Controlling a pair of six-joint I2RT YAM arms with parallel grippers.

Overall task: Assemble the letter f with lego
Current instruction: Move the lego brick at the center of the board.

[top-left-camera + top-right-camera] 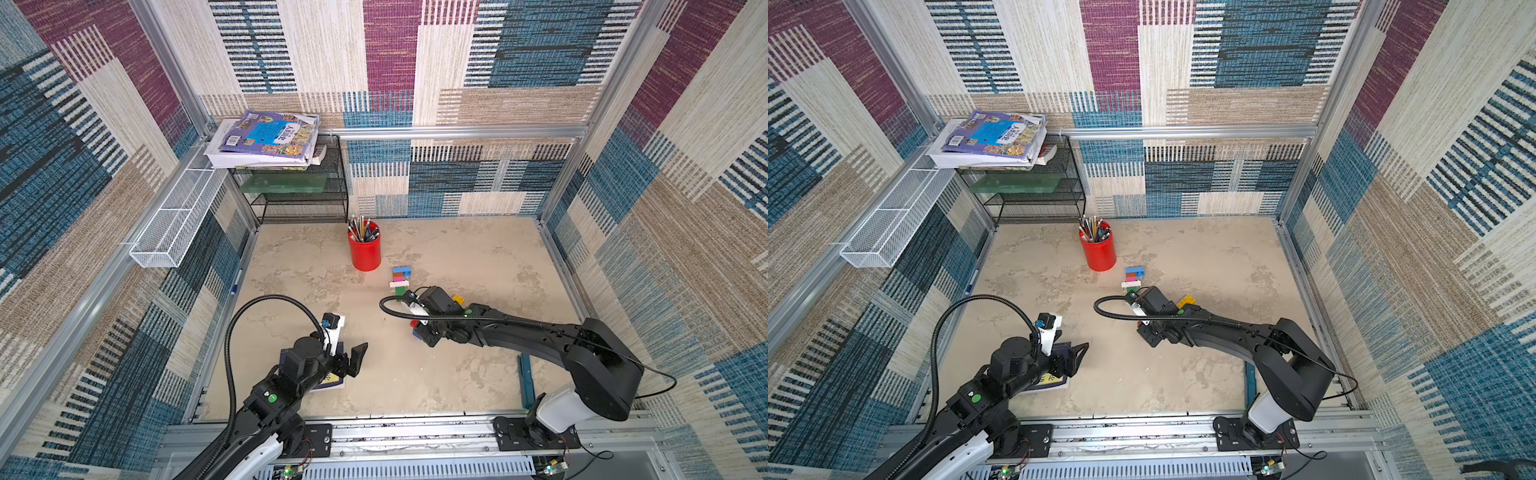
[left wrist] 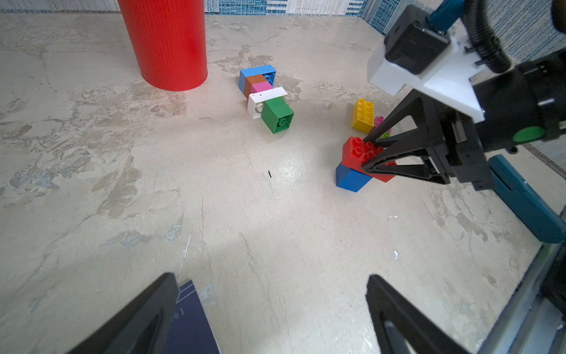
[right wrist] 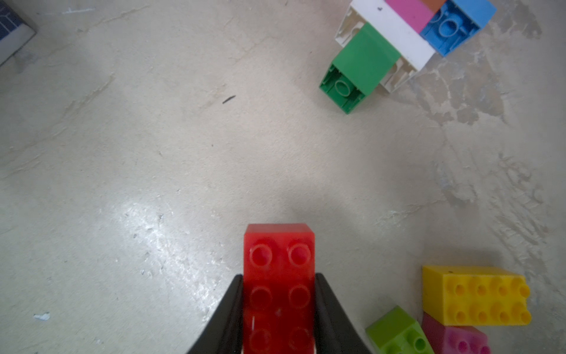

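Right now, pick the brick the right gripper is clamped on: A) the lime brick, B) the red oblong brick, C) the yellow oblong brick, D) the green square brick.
B: in the right wrist view the right gripper squeezes the red oblong brick between its jaws, on its two long sides.

Black arms [image 1: 519, 338] with white bases [image 1: 557, 409], green dots [image 1: 272, 398], ribbed cables [image 1: 228, 349]

The right gripper [image 2: 364, 154] clamps a red brick [image 2: 355, 147] sitting askew atop a blue brick [image 2: 350, 179], both held above the table [image 2: 153, 184]. A yellow brick [image 2: 363, 115] stands just beside them. A row of joined bricks [image 2: 266, 98] lies near a red cup [image 2: 165, 46] by the far edge. The left gripper [image 2: 272, 277] gapes wide.
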